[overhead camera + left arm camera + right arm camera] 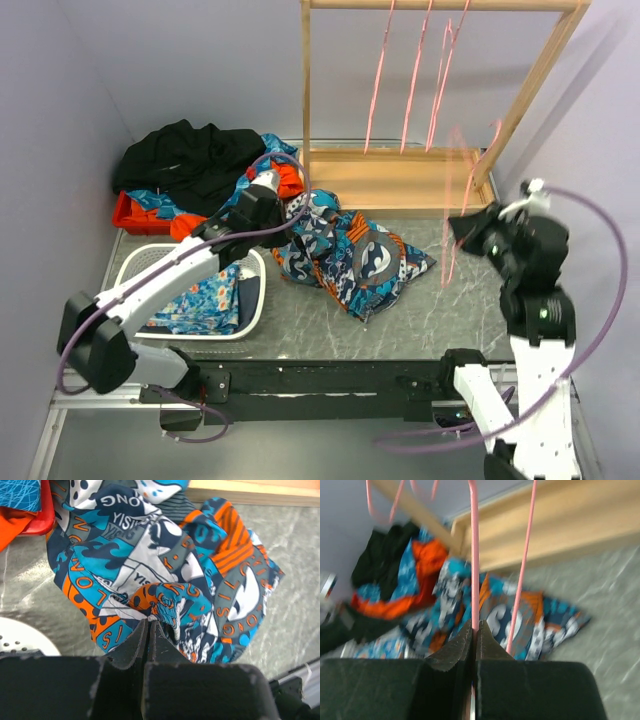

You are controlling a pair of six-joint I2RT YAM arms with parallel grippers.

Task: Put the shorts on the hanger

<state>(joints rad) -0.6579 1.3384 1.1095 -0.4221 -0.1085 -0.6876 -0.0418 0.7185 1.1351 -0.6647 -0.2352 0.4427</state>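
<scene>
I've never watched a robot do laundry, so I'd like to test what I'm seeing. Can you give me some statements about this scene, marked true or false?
1. The right hand grips a pink hanger. True.
2. The shorts hang on the rack. False: they lie crumpled on the table.
3. Spare hangers hang on the rack. True.
4. The basket is empty. False: a blue cloth lies in it.
5. The left hand is wide open. False: it is shut, pinching a fold of the shorts.
</scene>
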